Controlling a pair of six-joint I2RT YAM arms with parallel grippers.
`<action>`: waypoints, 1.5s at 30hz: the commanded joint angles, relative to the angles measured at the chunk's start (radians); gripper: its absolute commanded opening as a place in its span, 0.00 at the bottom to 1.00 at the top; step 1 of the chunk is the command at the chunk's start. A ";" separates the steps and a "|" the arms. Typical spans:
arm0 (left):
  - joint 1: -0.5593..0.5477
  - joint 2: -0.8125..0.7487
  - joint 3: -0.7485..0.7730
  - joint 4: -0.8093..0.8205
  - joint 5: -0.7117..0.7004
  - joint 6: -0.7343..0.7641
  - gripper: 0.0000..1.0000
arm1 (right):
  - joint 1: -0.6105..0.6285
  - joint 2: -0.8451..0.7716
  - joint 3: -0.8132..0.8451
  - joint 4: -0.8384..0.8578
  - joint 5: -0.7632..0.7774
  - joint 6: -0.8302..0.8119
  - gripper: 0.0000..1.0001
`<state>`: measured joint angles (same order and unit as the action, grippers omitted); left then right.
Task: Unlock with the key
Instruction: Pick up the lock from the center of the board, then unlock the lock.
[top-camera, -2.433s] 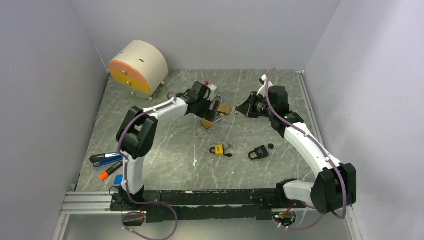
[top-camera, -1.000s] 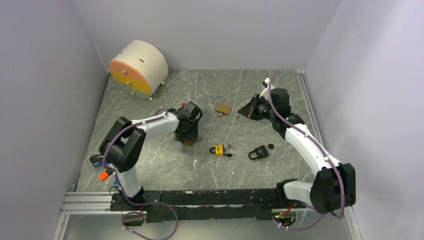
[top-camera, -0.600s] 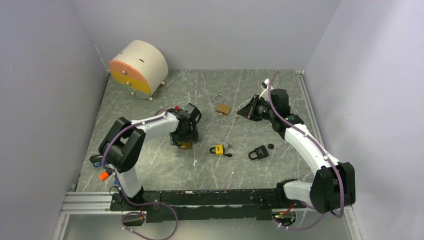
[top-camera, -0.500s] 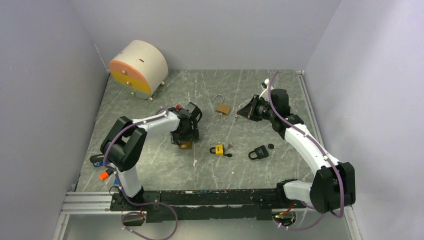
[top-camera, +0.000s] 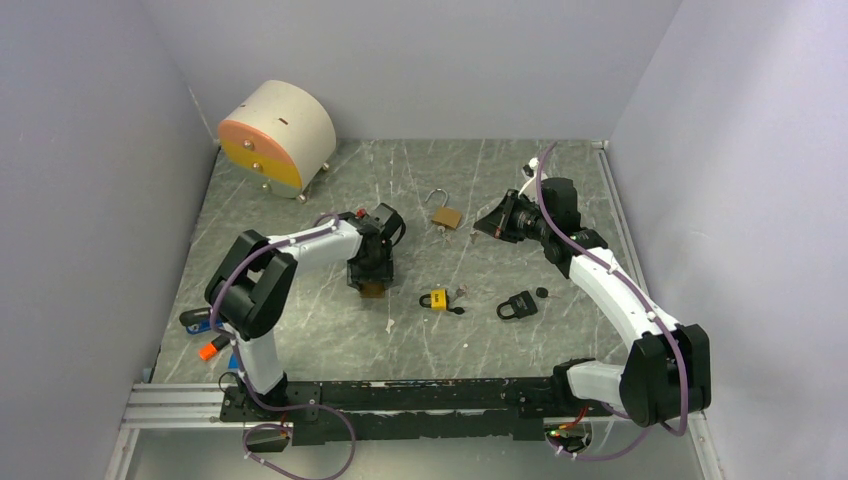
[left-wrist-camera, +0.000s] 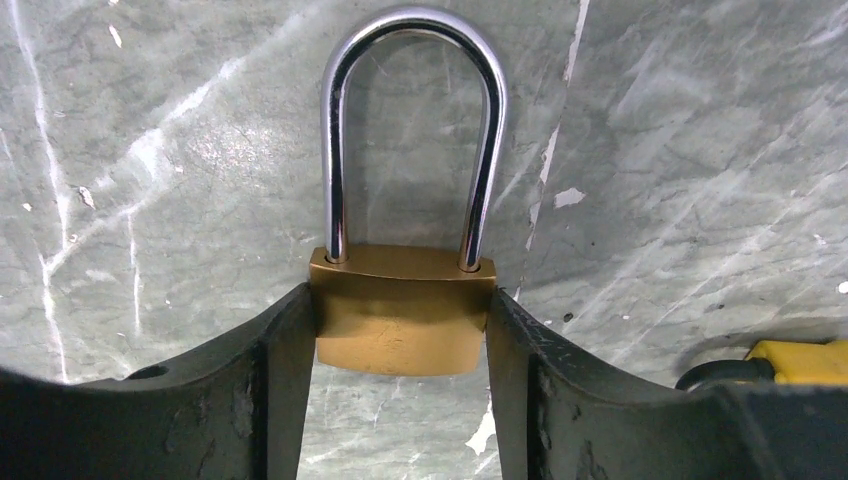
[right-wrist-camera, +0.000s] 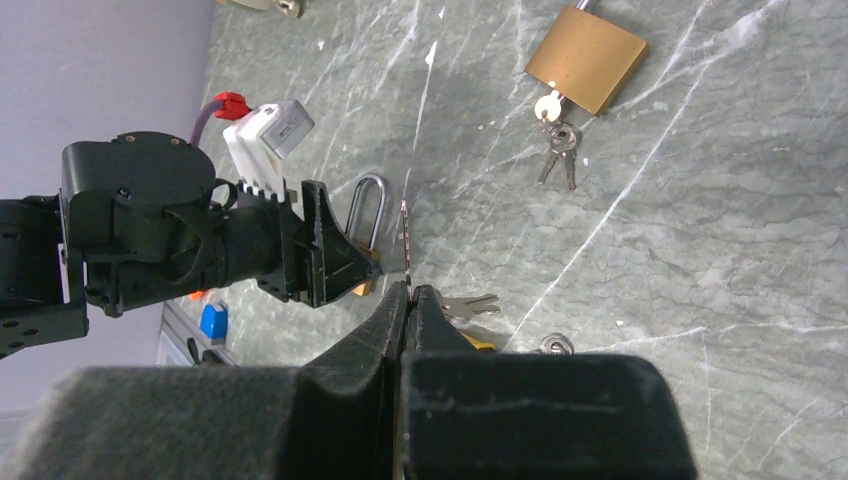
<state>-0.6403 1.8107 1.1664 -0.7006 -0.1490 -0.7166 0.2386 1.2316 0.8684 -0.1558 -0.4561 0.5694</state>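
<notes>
Brass padlock (left-wrist-camera: 400, 320) sat between the left gripper's (left-wrist-camera: 400, 305) fingers (left-wrist-camera: 285, 360), both clamped against its sides, shackle (left-wrist-camera: 410, 120) pointing outward. Opposite, the right gripper (right-wrist-camera: 410, 292) was pinched together on a thin key (right-wrist-camera: 404, 245).

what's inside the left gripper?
Brass padlock, body pinched between both fingers, shackle closed. Its bottom face, where the keyhole would be, is turned away and cannot be seen.
</notes>
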 joint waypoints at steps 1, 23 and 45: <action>0.000 0.018 0.021 -0.038 0.024 -0.016 0.47 | -0.004 0.002 0.007 0.057 -0.020 0.004 0.00; 0.210 -0.334 -0.091 0.263 0.382 -0.381 0.37 | 0.249 0.254 0.254 -0.099 -0.237 -0.211 0.00; 0.269 -0.361 -0.185 0.524 0.615 -0.605 0.35 | 0.410 0.485 0.509 -0.411 -0.122 -0.378 0.00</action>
<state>-0.3737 1.4807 0.9642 -0.2665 0.3981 -1.2957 0.6369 1.7134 1.3205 -0.5346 -0.6075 0.2249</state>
